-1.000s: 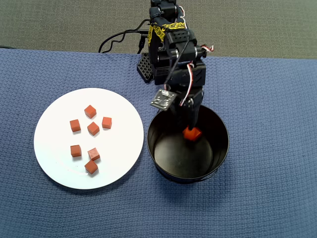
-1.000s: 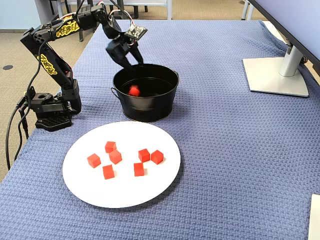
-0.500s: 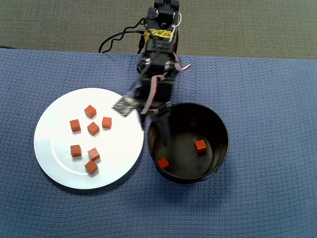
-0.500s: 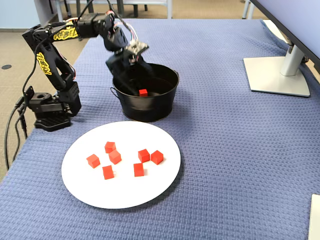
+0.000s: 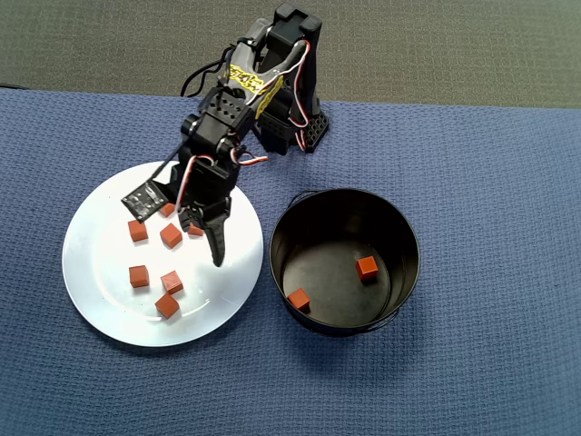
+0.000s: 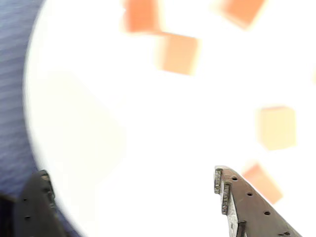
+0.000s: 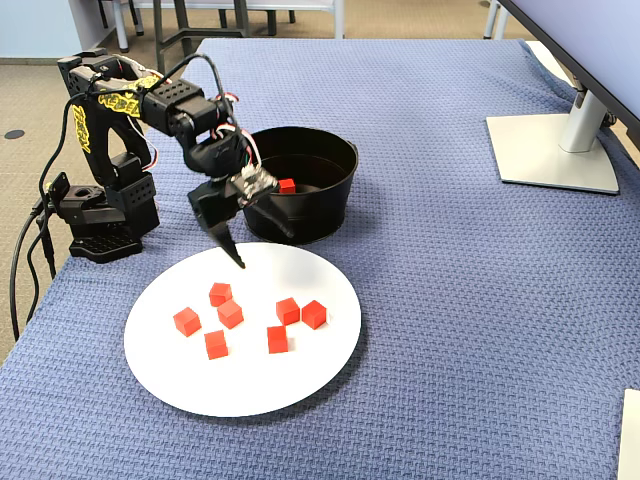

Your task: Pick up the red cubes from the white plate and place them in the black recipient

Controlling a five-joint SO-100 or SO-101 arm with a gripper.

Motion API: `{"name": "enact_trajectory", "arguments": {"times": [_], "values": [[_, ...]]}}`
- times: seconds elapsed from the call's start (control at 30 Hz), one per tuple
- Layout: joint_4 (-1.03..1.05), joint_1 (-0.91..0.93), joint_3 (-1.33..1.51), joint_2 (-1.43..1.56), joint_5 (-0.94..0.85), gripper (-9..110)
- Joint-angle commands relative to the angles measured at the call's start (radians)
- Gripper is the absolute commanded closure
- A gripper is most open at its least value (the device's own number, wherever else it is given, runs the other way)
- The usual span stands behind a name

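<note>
A glossy white plate (image 5: 100, 300) and shiny black metal pot (image 5: 399, 227) are resting on rough woven blue cloth (image 5: 490, 182).

The arm (image 7: 120, 110) rises from its base (image 7: 100, 225) at the left of the fixed view, folds at the elbow and reaches forward and down. The gripper (image 7: 262, 248) points downward, its jaws spread wide apart and empty. In the wrist view both fingertips (image 6: 224, 190) show at the lower edge, well apart. In the overhead view the gripper (image 5: 213, 241) points toward the bottom of the view.
</note>
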Motion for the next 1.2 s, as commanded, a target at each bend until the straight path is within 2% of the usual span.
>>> {"name": "enact_trajectory", "arguments": {"times": [0.0, 0.27, 0.33, 0.53, 0.87, 1.17], "values": [[0.061, 0.060, -0.060, -0.002, -0.028, 70], [0.132, 0.150, -0.049, 0.025, 0.314, 82], [0.152, 0.173, -0.051, 0.021, 0.387, 78], [0.169, 0.202, -0.097, -0.005, 0.663, 75], [0.114, 0.192, -0.060, -0.077, 0.842, 72], [0.129, 0.137, -0.005, -0.054, 0.756, 71]]}}
